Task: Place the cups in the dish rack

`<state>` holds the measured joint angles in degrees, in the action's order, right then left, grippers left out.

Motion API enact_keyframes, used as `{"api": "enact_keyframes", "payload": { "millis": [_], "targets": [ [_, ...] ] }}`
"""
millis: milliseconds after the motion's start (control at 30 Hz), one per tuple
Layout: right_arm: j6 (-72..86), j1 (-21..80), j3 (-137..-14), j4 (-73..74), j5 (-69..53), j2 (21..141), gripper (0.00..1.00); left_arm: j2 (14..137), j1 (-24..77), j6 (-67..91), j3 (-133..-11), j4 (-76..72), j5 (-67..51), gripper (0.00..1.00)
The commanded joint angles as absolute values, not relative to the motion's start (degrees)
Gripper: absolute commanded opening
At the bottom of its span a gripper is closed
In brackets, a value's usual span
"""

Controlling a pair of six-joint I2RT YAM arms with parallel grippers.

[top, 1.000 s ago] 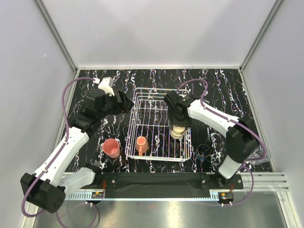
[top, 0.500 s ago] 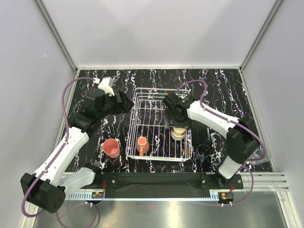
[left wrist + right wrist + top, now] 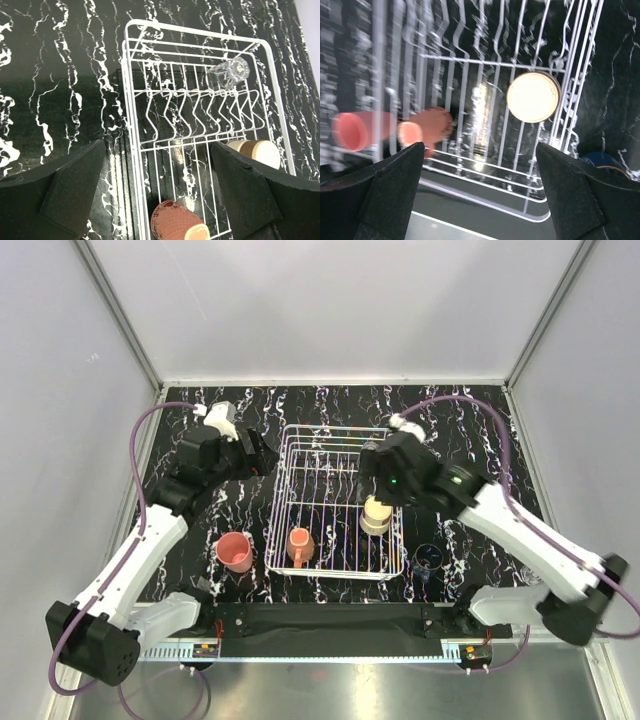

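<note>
Nearest to the arm bases, two cups are not loaded yet. The pink tumbler [image 3: 235, 552] stands on the table just beside the left wall of the dish rack [image 3: 335, 575], and the dark blue cup [image 3: 430, 558] stands just beside its front right corner. Inside the rack the orange mug [image 3: 298, 543] is at the front, the cream cup [image 3: 376, 515] sits by the right wall, and one clear glass [image 3: 227, 75] lies farther back among the wires.

The right gripper [image 3: 480, 147] hangs above the cream cup with its fingers wide apart and nothing between them. The left gripper [image 3: 157, 150] is also spread wide and empty, near the far left corner of the rack.

I judge that the cream cup is placed and a new pick comes next. The right arm must come down to the blue cup, the left to the tumbler, and each must take care of the rack wires close by.

The table [image 3: 470, 430] is glossy black with white veins. Plain white walls [image 3: 330, 310] close it on three sides
</note>
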<state>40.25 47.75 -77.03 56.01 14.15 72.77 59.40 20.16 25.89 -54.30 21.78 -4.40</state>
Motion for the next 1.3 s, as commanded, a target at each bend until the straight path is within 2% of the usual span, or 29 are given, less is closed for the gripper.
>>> {"api": "enact_keyframes", "payload": {
  "millis": [0,133,333,467,767,867,1067,1133,1267],
  "targets": [
    [44.64,48.08,-74.29,51.25,17.3,63.56,1.0,59.94,19.78,25.48,-55.81,20.65,-3.07,0.95],
    [45.71,48.16,-70.67,50.36,18.37,57.23,1.0,62.4,19.69,27.94,-59.5,28.46,-4.48,0.94],
    [45.26,48.16,-70.84,53.79,22.05,58.97,1.0,58.1,19.69,30.76,-58.98,37.35,-5.98,0.96],
    [44.82,48.16,-69.7,52.56,22.94,58.8,1.0,55.64,19.51,32.51,-58.88,45.58,-2.39,0.99],
    [42.98,48.16,-69.79,55.19,26.1,62.22,1.0,58.71,19.42,42.18,-64.24,63.0,6.85,0.98],
    [43.24,48.16,-70.05,55.72,26.02,63.1,1.0,57.05,19.42,43.85,-63.11,62.84,5.98,0.89],
    [42.63,48.16,-68.65,54.14,25.05,61.53,1.0,59.31,19.42,46.67,-60.3,64.33,1.08,0.65],
    [42.37,48.16,-68.2,53.7,25.31,60.91,1.0,60.29,19.42,47.11,-59.33,64.07,-1.13,0.59],
    [42.36,48.16,-67.85,53.88,25.4,60.29,1.0,61.96,19.34,51.75,-56.08,65.3,-0.18,0.58]
  ]
}}
